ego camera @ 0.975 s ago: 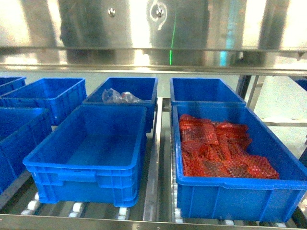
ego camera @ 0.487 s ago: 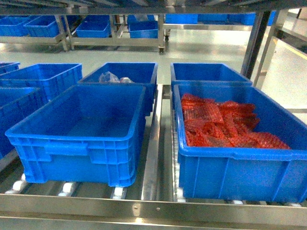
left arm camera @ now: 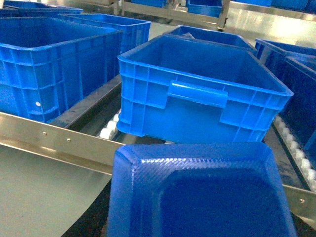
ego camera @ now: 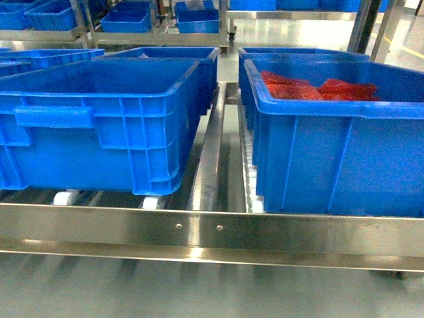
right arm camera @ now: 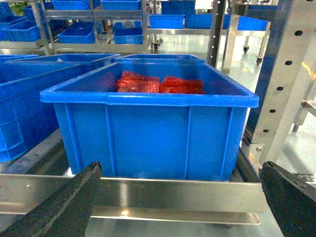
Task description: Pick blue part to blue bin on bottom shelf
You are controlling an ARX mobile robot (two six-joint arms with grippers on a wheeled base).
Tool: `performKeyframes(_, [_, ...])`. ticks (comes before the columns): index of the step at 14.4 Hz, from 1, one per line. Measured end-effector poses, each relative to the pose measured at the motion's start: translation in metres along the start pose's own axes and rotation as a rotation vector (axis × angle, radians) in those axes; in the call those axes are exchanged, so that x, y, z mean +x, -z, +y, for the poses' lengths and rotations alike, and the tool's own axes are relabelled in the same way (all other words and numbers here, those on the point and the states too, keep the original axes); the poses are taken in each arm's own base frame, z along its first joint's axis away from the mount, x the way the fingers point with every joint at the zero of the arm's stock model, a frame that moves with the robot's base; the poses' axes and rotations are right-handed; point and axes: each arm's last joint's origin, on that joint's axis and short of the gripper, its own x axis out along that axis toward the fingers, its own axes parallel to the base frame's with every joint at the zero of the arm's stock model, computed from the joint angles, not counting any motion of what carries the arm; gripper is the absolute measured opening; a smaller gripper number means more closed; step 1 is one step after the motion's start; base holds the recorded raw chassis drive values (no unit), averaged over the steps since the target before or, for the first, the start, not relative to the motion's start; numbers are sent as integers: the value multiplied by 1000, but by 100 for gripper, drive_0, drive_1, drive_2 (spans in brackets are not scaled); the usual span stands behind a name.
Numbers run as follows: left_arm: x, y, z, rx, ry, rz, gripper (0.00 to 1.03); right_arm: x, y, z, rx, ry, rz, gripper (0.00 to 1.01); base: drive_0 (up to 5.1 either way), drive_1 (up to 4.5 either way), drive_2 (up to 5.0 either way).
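Since the right hand (right arm camera: 178, 170) is the only one actually seen, it gets covered first: its dark fingers (right arm camera: 64, 202) are spread wide at the near corners of the right wrist view, and nothing is held between them. Just beyond it, the crate with the red bags (right arm camera: 148, 133) is parked on the bottom shelf (ego camera: 199, 228), right behind the shiny front rail.

The left hand itself isn't seen anywhere, so whether it's spread or pinching can't be told. What fills the near bottom of the left wrist view is a blue blocky shape with rounded corners and a textured face, and it's judged to be the blue part (left arm camera: 197, 192), carried right up against that camera. It isn't seen in the head view at all.

Past it, a bit farther in, the blue bin (left arm camera: 197, 94) sits on the white rollers, left of the red-bag crate, and looks empty as far as can be seen.

Progress-wise, the pickup is judged done, while the drop is not. The part hasn't been brought over the bin's rim or let go yet.
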Motion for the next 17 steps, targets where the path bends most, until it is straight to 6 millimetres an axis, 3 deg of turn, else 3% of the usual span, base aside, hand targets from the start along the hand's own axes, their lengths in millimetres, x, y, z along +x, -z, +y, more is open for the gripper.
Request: performKeyframes(17, [0, 0, 0, 0, 0, 0, 43, 0, 0, 0, 0, 0, -1, 98, -7, 397, -412])
